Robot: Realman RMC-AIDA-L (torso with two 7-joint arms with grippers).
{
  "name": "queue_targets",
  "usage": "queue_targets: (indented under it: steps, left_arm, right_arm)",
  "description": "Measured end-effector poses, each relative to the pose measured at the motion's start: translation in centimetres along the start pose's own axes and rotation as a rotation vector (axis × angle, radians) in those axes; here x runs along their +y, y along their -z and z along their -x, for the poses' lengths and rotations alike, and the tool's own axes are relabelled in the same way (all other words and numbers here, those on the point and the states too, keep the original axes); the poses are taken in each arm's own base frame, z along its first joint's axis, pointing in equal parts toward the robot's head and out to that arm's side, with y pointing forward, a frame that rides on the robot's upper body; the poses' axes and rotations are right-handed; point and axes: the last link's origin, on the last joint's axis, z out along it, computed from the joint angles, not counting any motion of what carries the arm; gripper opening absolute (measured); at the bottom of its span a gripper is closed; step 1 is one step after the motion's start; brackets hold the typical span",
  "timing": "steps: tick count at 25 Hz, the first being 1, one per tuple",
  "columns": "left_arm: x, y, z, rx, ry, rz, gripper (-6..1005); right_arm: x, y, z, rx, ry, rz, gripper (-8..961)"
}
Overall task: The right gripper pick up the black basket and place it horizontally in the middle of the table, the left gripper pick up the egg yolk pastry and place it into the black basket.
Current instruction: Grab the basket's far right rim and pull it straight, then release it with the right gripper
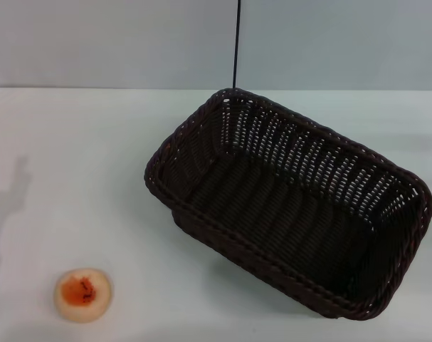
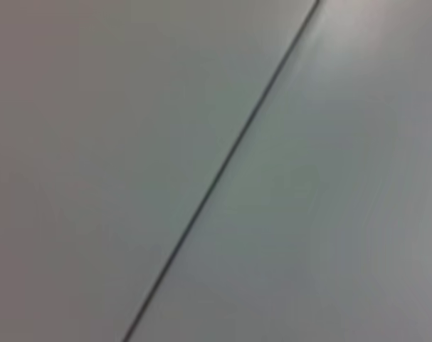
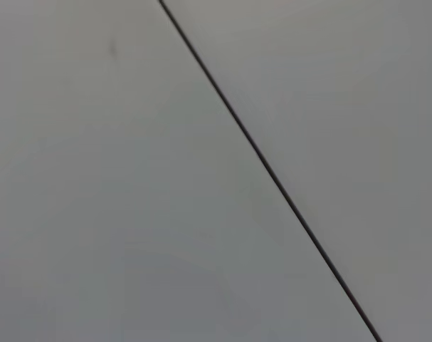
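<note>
The black basket (image 1: pixel 294 206) stands on the white table (image 1: pixel 95 178) right of the middle in the head view, turned at a slant, with its far corner near the back edge and its near corner toward the front right. It holds nothing. The egg yolk pastry (image 1: pixel 83 293) lies on the table at the front left, well apart from the basket. Neither gripper shows in any view. Both wrist views show only a plain grey surface crossed by a thin dark line.
A pale wall (image 1: pixel 130 43) with a thin dark vertical seam (image 1: pixel 236 43) rises behind the table's back edge. Bare tabletop lies between the pastry and the basket.
</note>
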Motion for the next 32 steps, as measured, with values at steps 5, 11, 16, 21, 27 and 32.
queue_targets:
  steps: [5,11,16,21,27,32]
  left_arm:
    - [0.0,-0.2,0.0,0.02,-0.025,-0.013,696]
    - [-0.1,-0.3,0.2,0.005,-0.001,-0.019,694]
    - [-0.6,-0.3,0.5,-0.033,0.023,-0.033,694]
    - [-0.8,-0.3,0.8,-0.094,0.022,-0.001,694]
    - [-0.5,-0.5,1.4,-0.142,0.012,0.043,695]
    - [-0.4,-0.4,1.7,-0.17,0.015,0.053,695]
  right_arm:
    - [0.3,0.0,-0.2,-0.001,-0.007,0.008,742]
    - [1.4,-0.6,-0.2,0.08,0.037,0.138,741]
    - [2.3,-2.6,2.1,0.273,0.034,0.328,740]
    - [3.9,-5.4,6.5,0.588,0.067,0.487,739]
    - [7.9,-8.4,10.6,0.994,0.203,0.56,738]
    - [12.1,-10.6,11.5,1.296,0.388,0.584,737]
